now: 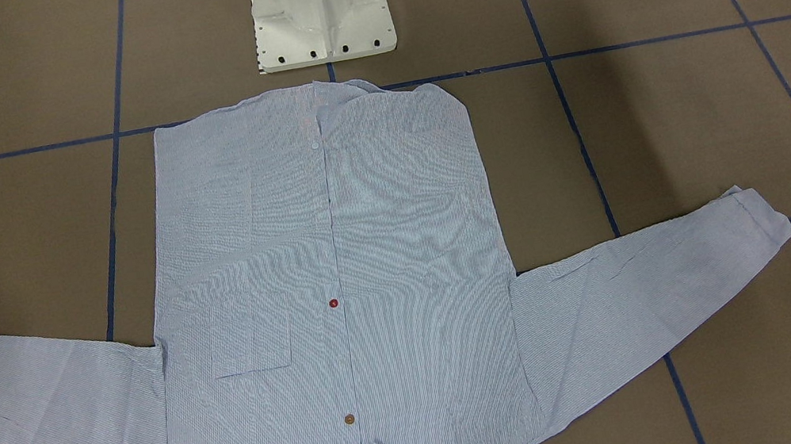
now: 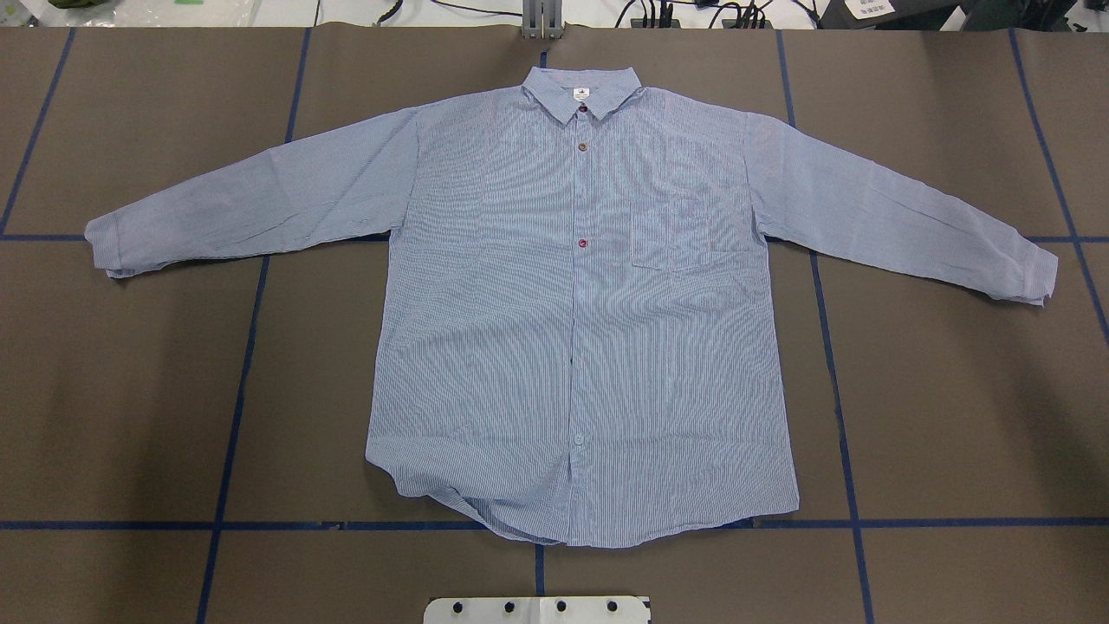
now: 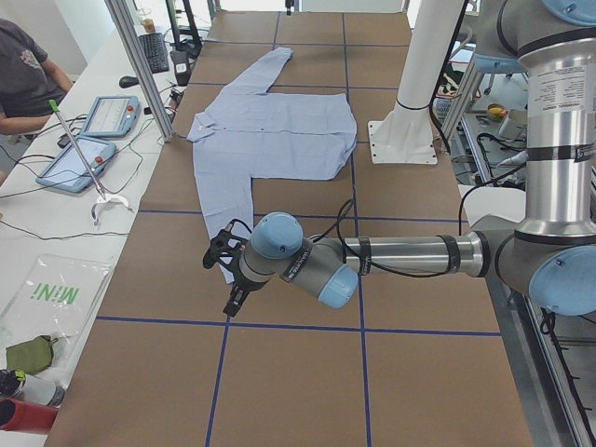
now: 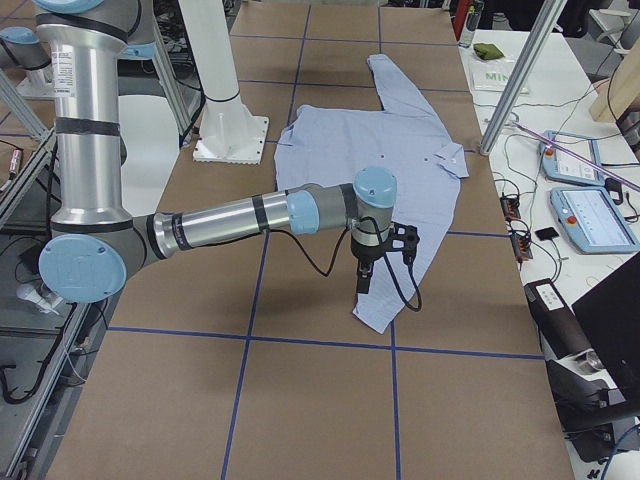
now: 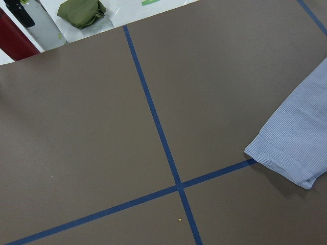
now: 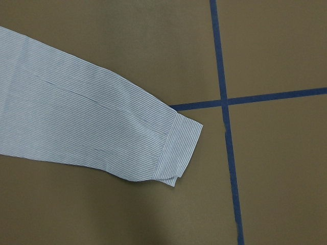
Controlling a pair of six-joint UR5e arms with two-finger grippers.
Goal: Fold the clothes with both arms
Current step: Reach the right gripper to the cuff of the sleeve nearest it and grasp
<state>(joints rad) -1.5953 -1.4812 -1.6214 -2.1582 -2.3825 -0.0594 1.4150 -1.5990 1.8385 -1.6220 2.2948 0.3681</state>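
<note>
The light blue striped shirt (image 2: 572,303) lies flat and buttoned on the brown table, front up, collar (image 2: 582,89) at the far edge, both sleeves spread out sideways. It also shows in the front view (image 1: 341,279). My left gripper (image 3: 231,303) hangs above the left sleeve's cuff (image 5: 288,153). My right gripper (image 4: 362,280) hangs above the right sleeve's cuff (image 6: 179,148). Neither gripper shows in the overhead, front or wrist views, but both are open. Nothing of the shirt is lifted.
The white pedestal base (image 1: 320,9) stands just behind the shirt's hem. Blue tape lines (image 2: 234,390) cross the table. A side bench with tablets (image 3: 93,140) and a seated operator (image 3: 23,74) runs along the far edge. A green pouch (image 5: 79,13) lies beyond the left end.
</note>
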